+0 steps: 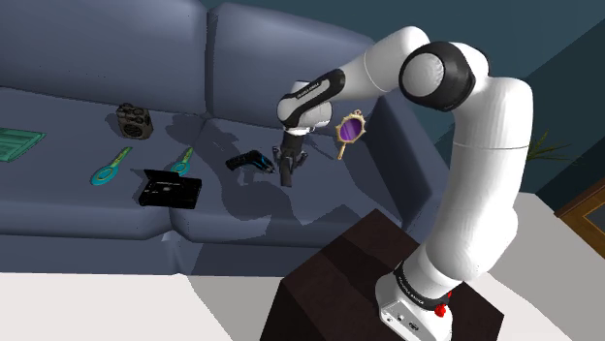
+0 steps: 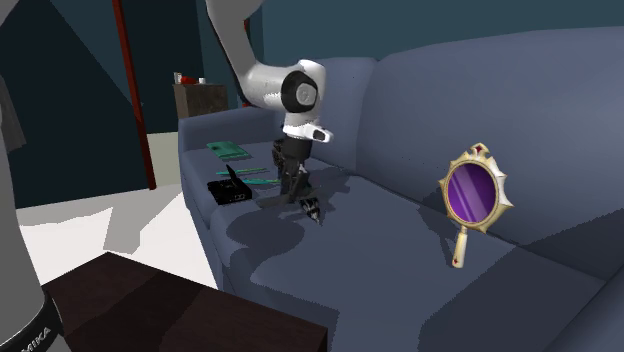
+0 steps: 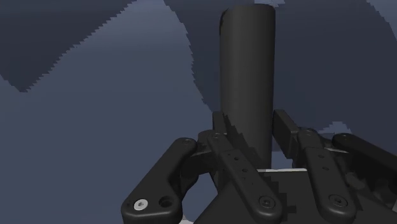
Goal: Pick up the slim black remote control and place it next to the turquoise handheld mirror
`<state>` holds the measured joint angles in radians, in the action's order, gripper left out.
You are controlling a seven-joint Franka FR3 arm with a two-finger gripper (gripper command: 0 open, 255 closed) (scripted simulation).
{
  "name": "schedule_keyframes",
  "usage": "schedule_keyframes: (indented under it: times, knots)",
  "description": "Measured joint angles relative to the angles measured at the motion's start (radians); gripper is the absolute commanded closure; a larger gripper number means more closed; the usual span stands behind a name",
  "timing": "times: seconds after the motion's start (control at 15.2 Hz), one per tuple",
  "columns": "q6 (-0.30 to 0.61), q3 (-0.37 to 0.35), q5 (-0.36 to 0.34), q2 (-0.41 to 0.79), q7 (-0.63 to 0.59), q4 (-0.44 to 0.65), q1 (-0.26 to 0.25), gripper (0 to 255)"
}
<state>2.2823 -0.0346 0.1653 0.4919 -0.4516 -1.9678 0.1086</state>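
wrist view: hand (image 3: 249, 124) clamped on the remote (image 3: 248, 63), upright over the sofa (image 3: 95, 127).
step: carry, by my reading.
next: cross to the shoulder view's left and set it beside the turquoise mirror (image 1: 107, 170), clear of the cassette (image 1: 171, 189).

Can't see the lower end of the black remote (image 3: 248, 70) in the wrist view, buried behind the gripper (image 3: 249, 130). Can't see all of the green flat thing (image 1: 17, 143) either, chopped off at the shoulder view's left edge. No telling mirror from brush with the turquoise handheld thing (image 1: 110, 168), too tiny.
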Motion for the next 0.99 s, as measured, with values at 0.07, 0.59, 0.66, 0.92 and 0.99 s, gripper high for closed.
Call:
schedule_keyframes:
  times: [0.07,0.59,0.66,0.92,0.99]
  knots:
    - [-0.005,-0.006,-0.001,0.017,-0.021,0.025,-0.015,255]
    - [-0.069,-0.038,-0.012,0.154,-0.174,0.248,-0.127,255]
    - [-0.084,-0.042,-0.015,0.179,-0.197,0.29,-0.144,255]
    - [-0.137,-0.051,-0.024,0.26,-0.266,0.436,-0.197,255]
    - [-0.154,-0.053,-0.027,0.285,-0.285,0.48,-0.212,255]
